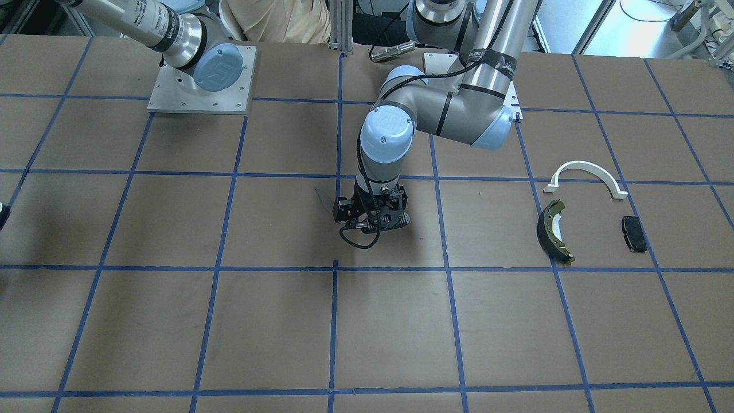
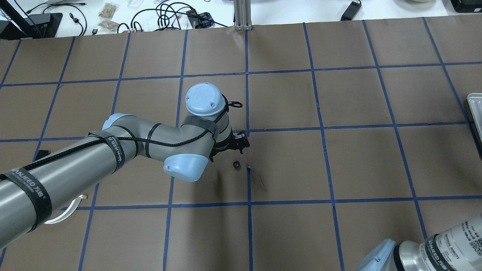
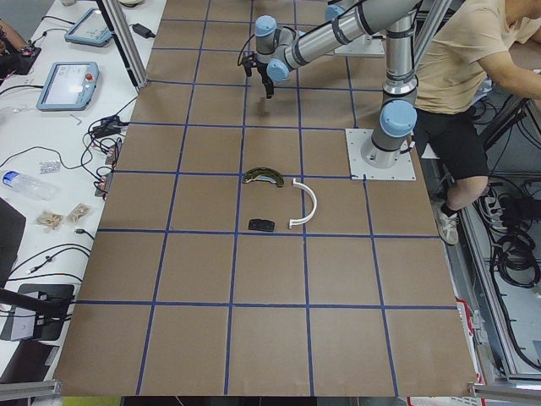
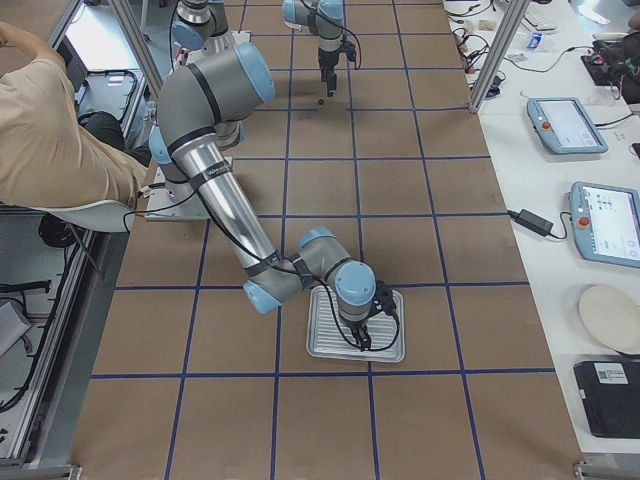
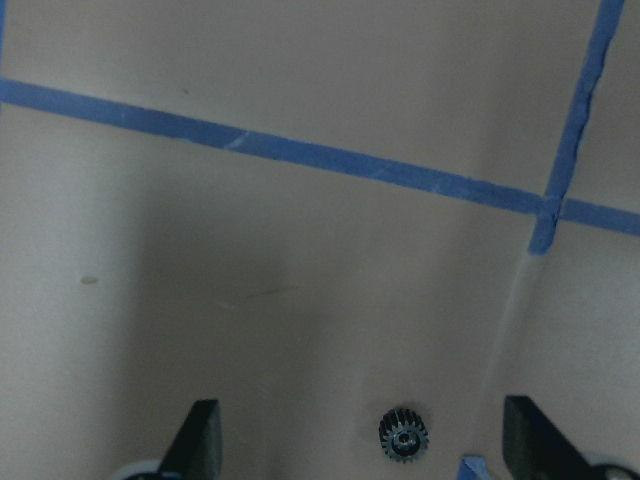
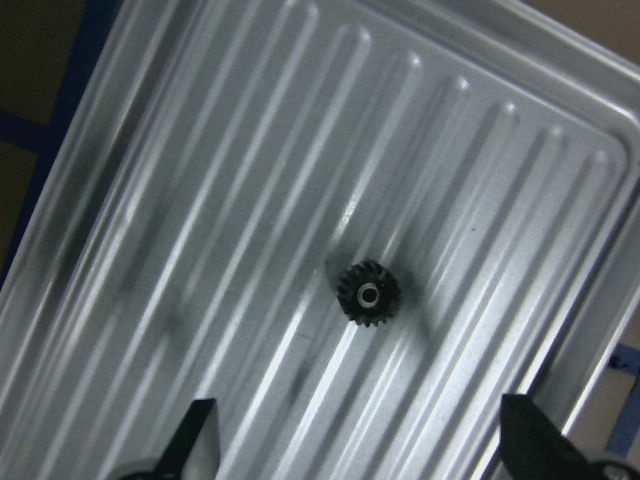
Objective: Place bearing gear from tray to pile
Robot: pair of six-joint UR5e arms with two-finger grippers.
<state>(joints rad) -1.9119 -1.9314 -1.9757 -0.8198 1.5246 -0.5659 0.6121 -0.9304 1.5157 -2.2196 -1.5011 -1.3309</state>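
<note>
Wearing "WANJEED" straps point(image 2: 115, 152), the left arm's point(image 2: 75, 167) gripper point(image 5: 363, 430) hovers over a gear point(image 2: 236, 164).

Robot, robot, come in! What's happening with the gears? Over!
Left gripper open over loose gear on table. Right gripper open over gear in tray. Nothing blocks them.

Brown table point(image 1: 275, 327), blue tape grid point(image 1: 172, 267)

Small black gear point(image 6: 369, 292) lies flat on the ribbed metal tray point(image 6: 200, 200), bore facing the camera, in a groove between ribs. Right gripper point(image 6: 365, 445) sits over the tray with jaws wide apart and nothing between them. Only the dark fingertips point(image 6: 203, 435) show at the bottom edge. Brown table point(image 6: 590, 20) shows top right.
</note>
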